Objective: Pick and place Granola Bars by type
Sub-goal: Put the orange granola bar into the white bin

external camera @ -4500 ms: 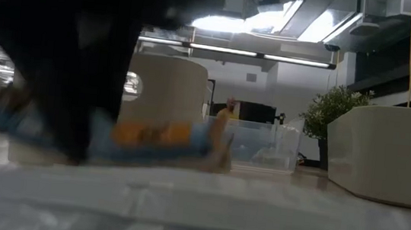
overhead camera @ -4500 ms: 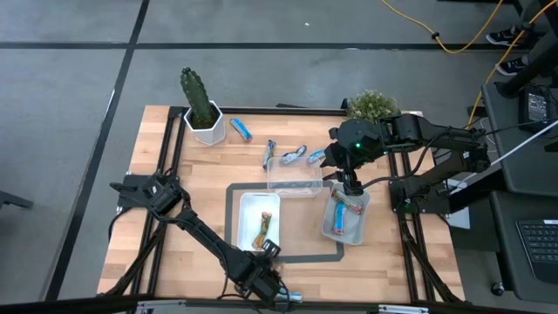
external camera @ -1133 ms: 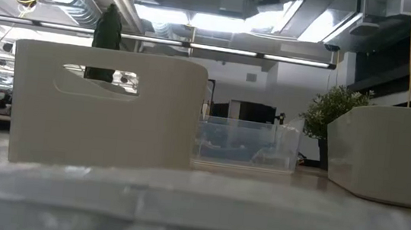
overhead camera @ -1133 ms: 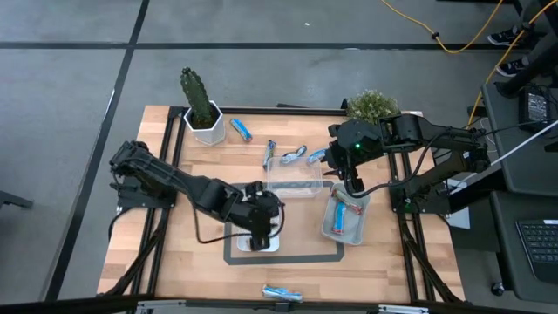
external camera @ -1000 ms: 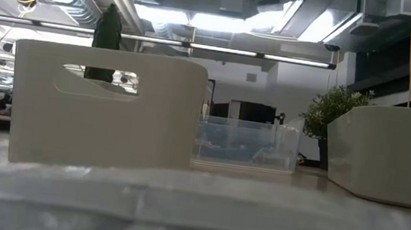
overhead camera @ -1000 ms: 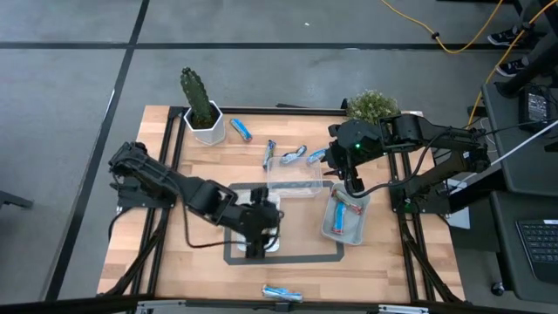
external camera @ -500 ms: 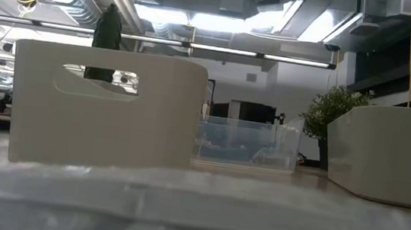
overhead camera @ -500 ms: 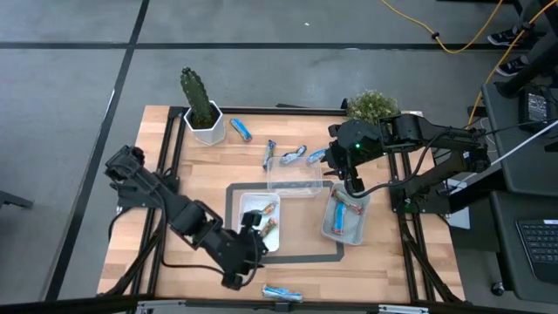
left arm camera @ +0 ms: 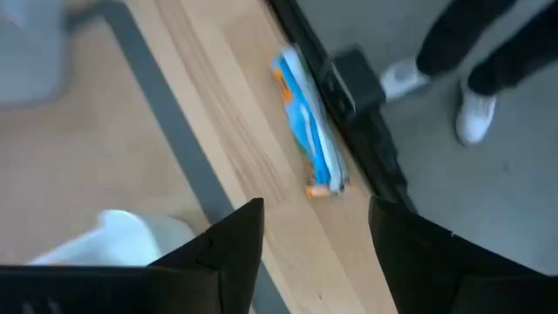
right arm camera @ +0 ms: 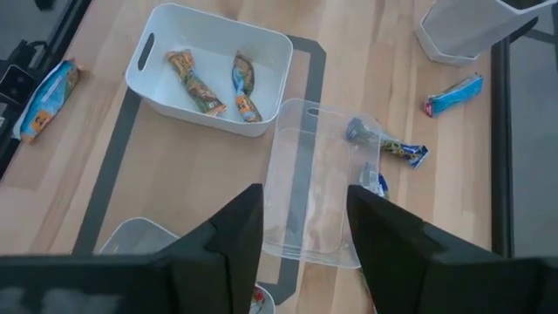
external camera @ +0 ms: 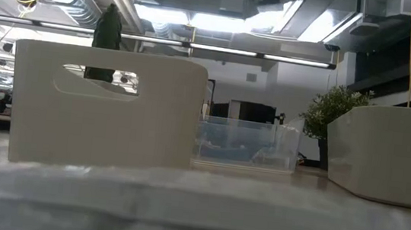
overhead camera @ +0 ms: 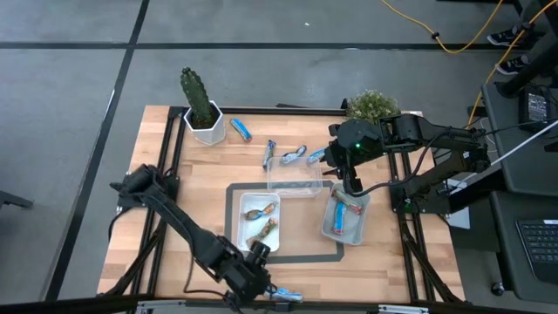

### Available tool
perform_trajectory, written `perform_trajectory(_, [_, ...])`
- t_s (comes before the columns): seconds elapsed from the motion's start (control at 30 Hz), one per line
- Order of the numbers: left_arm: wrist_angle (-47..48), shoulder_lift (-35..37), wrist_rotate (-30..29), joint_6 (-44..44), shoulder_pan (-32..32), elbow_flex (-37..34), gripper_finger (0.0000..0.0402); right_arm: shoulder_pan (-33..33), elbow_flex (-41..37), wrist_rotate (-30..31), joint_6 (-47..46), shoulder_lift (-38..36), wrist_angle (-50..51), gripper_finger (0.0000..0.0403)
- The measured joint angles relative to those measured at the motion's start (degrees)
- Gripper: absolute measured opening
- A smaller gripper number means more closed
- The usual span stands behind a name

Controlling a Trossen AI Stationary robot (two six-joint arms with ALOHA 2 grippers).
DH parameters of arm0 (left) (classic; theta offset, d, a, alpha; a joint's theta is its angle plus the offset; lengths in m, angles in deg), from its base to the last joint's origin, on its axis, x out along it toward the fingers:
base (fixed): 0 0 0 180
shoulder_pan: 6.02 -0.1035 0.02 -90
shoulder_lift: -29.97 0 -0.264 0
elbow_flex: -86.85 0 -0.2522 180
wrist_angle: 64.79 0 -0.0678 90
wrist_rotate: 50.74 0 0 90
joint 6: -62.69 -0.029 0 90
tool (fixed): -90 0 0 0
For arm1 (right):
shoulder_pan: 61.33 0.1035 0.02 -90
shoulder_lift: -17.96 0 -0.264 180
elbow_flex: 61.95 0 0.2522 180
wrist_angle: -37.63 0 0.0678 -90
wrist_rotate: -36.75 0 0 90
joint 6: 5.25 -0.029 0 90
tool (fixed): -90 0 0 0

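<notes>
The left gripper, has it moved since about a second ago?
Yes. In the high view the left gripper has left the white tray and swung toward the table's near edge, beside the blue bar lying there.

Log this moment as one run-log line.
left pincer: open, above blue bar at table edge | right pincer: open, over clear bin | white tray: two bars

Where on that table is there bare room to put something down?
Bare wood lies left of the white tray, below the cactus pot. The clear bin looks empty. It is crowded behind it, where loose bars lie, and near the right gripper.
</notes>
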Motion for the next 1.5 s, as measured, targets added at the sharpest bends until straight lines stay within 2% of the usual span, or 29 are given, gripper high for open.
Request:
perform_trajectory(0.13, [0.2,-3.9,3.4,0.0,-0.1,0.0,0.0221,0.0,0.0,0.0,-0.2,0.0,0.0,0.0169])
perform_trajectory(0.33, [-0.3,-8.1,3.6,-3.5,-0.2,0.0,0.0254,0.0,0.0,0.0,-0.1,0.0,-0.1,0.0169])
perform_trajectory(0.5, [-1.7,-10.6,3.8,-5.4,-0.9,0.0,0.0267,0.0,0.0,0.0,0.0,0.0,-0.2,0.0169])
perform_trajectory(0.87, [-9.3,-12.5,7.4,-7.5,-1.3,-0.3,0.0267,0.0,0.0,0.1,0.4,0.0,-0.2,0.0169])
perform_trajectory(0.93, [-12.9,-13.1,9.0,-7.5,-1.5,-1.2,0.0265,0.0,0.0,0.0,0.4,0.0,-0.2,0.0169])
perform_trajectory(1.17, [-13.8,-15.5,9.8,-7.3,-1.7,-1.6,0.0263,0.0,0.0,0.1,0.3,0.0,-0.1,0.0169])
perform_trajectory(1.33, [-13.9,-17.4,11.4,-3.6,-2.2,-1.4,0.0261,0.0,0.0,0.0,0.3,0.0,-0.1,0.0169])
perform_trajectory(1.5, [-13.8,-17.6,10.7,-1.1,-2.4,-1.2,0.0221,0.0,0.0,0.0,0.4,0.0,-0.1,0.0169])
